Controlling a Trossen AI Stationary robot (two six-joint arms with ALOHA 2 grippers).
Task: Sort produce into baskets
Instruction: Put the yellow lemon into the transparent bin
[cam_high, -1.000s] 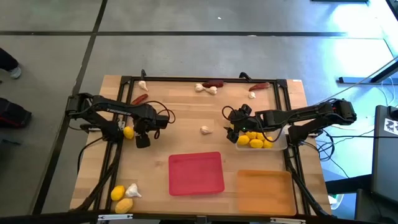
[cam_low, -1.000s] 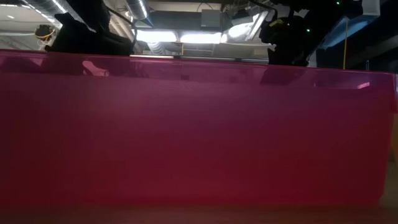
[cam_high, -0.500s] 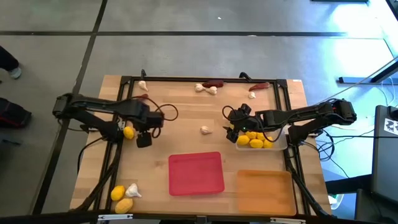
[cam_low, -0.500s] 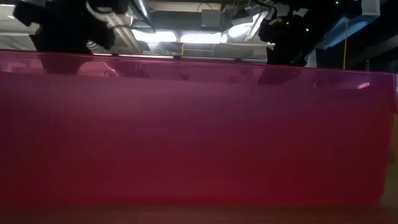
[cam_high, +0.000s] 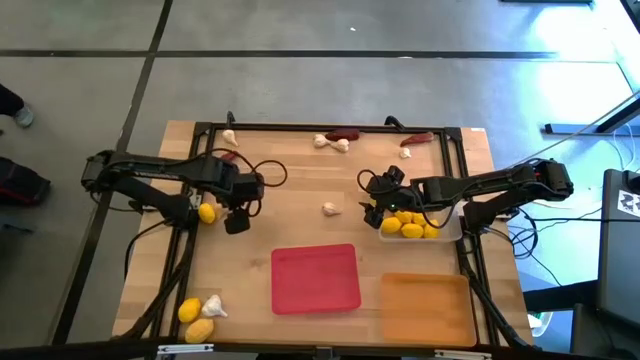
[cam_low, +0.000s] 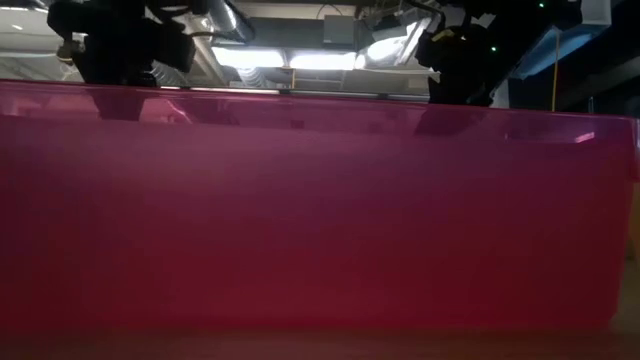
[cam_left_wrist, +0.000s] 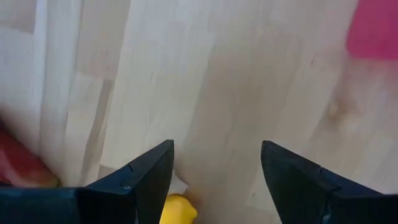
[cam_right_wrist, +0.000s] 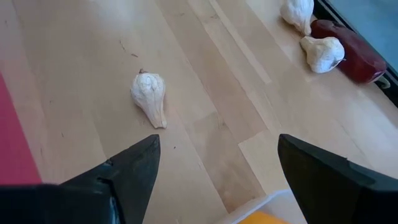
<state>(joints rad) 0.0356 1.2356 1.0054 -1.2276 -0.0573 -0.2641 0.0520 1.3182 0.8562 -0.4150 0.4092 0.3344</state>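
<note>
1 yellow oval lemon (cam_high: 207, 212) lay just beside the empty, partly open left gripper (cam_high: 237, 222), on its outer side, far nearer it than the wider-spread, empty right gripper (cam_high: 372, 215).

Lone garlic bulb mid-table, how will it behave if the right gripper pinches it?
The garlic bulb lies on its side, teardrop-shaped, so it probably pivots rather than rolls straight. Its tapered end may slip from the fingers; the fat end looks safer. Likely light.

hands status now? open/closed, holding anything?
Left hand: open, empty, above the table beside a lemon.
Right hand: open, empty.
</note>
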